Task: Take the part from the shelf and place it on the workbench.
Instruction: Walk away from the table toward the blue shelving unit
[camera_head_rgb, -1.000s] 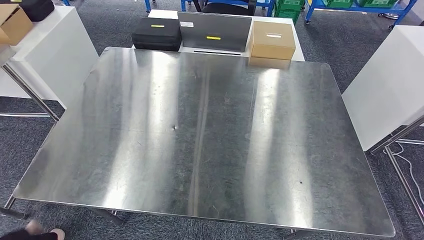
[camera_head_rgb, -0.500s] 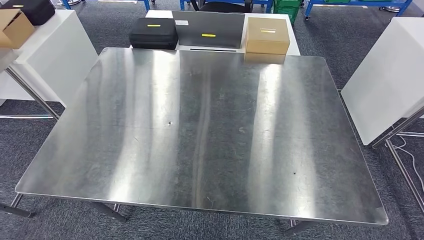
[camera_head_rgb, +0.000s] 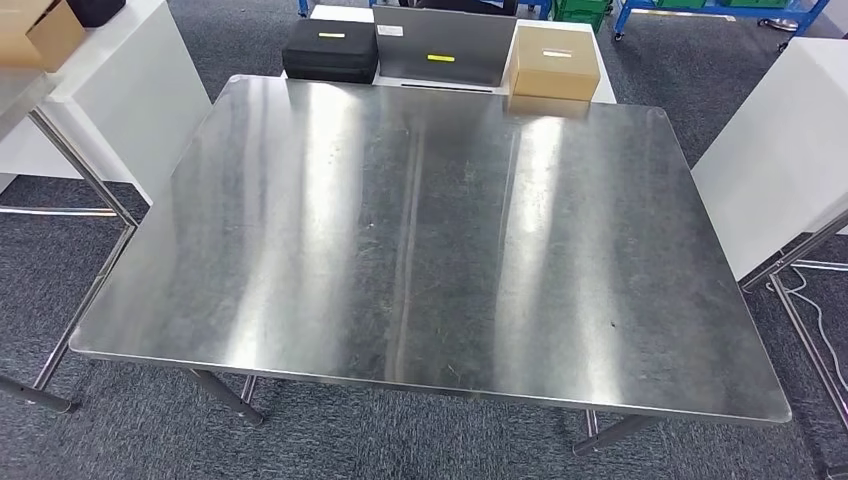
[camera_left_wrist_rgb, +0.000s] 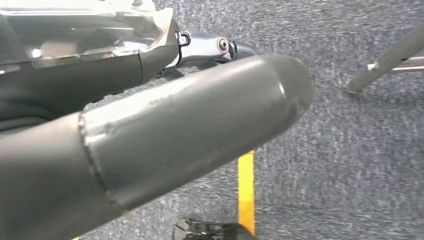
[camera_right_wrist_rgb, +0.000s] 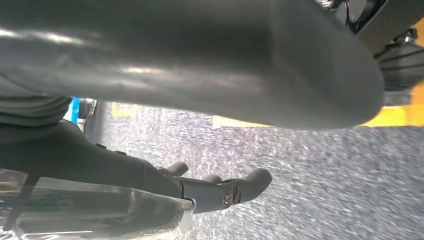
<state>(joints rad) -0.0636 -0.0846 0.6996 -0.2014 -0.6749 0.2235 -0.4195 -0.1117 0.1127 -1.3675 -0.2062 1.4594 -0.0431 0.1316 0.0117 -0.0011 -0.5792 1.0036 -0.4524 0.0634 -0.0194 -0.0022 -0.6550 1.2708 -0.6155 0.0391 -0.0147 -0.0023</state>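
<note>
One steel workbench (camera_head_rgb: 420, 250) on grey carpet (camera_head_rgb: 130, 440), white tables (camera_head_rgb: 770, 170) flanking.

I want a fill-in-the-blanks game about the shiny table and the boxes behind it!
1. The metal table has ____ lying on top of it.
2. Past its far edge, the black case sits left of the ____ panel.
3. The box right of that panel is made of ____.
4. The floor under the table is grey ____.

Missing words: nothing; grey; cardboard; carpet
</note>
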